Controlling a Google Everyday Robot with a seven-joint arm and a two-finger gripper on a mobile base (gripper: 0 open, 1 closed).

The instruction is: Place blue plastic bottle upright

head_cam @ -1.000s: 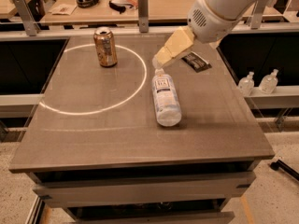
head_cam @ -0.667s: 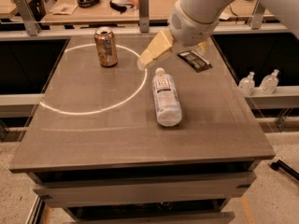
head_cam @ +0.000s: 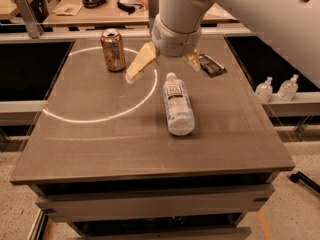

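Note:
The blue plastic bottle lies on its side on the grey table, right of centre. Its white cap points to the far side and its white label with a dark square faces up. My gripper hangs from the white arm just beyond the cap end, slightly above the table. It is open, with one pale yellow finger to the left and the other finger to the right of the cap. It holds nothing and does not touch the bottle.
A copper-coloured can stands upright at the back left, near the left finger. A dark card lies at the back right. A white ring is marked on the table. Two small pump bottles stand on a ledge to the right.
The arm has swung left and down, from the back right of the table to just behind the bottle's cap. The bottle and can have not moved.

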